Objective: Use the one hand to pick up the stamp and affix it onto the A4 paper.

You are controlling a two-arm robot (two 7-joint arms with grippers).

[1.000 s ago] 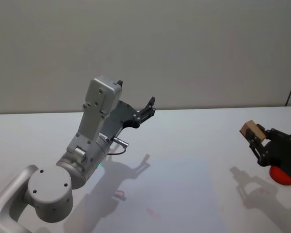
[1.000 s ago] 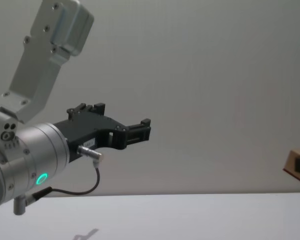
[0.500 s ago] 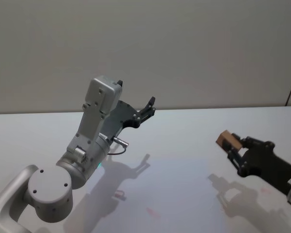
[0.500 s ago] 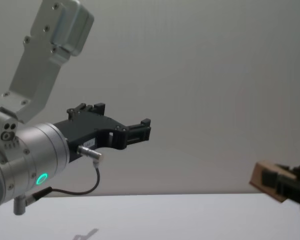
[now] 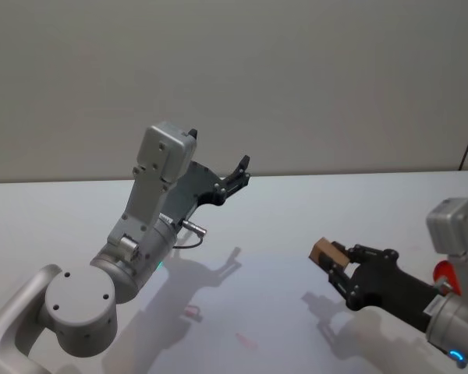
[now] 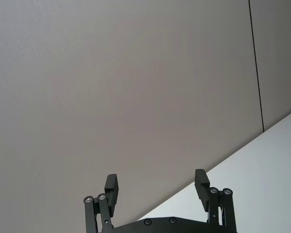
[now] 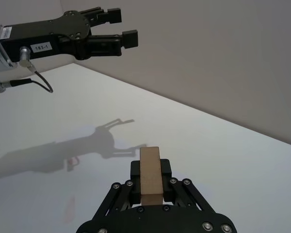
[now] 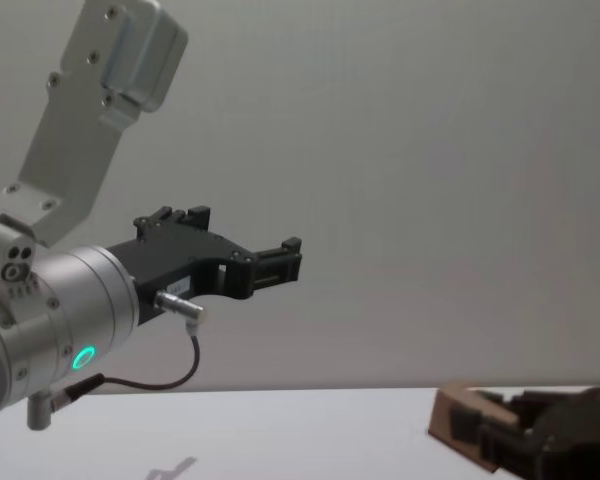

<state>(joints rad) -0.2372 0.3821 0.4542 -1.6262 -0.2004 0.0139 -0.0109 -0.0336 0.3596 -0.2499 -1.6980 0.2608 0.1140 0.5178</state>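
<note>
The stamp (image 5: pixel 324 251) is a light wooden block, and my right gripper (image 5: pixel 335 265) is shut on it, holding it above the white table right of centre. In the right wrist view the stamp (image 7: pixel 150 174) stands upright between the black fingers (image 7: pixel 166 171). It enters the chest view low at the right, stamp (image 8: pixel 454 424) leading. My left gripper (image 5: pixel 240 171) is parked raised at the left, open and empty, its fingers (image 6: pixel 111 185) wide apart. I cannot make out the A4 paper against the white surface.
Two faint red marks (image 5: pixel 193 312) lie on the table in front of the left arm. A red object (image 5: pixel 441 273) sits at the right, partly hidden behind my right arm. The table's far edge meets a plain grey wall (image 5: pixel 312 86).
My right gripper has carried the stamp leftward, from the table's right edge toward its middle, and lower. The left arm has not moved.
</note>
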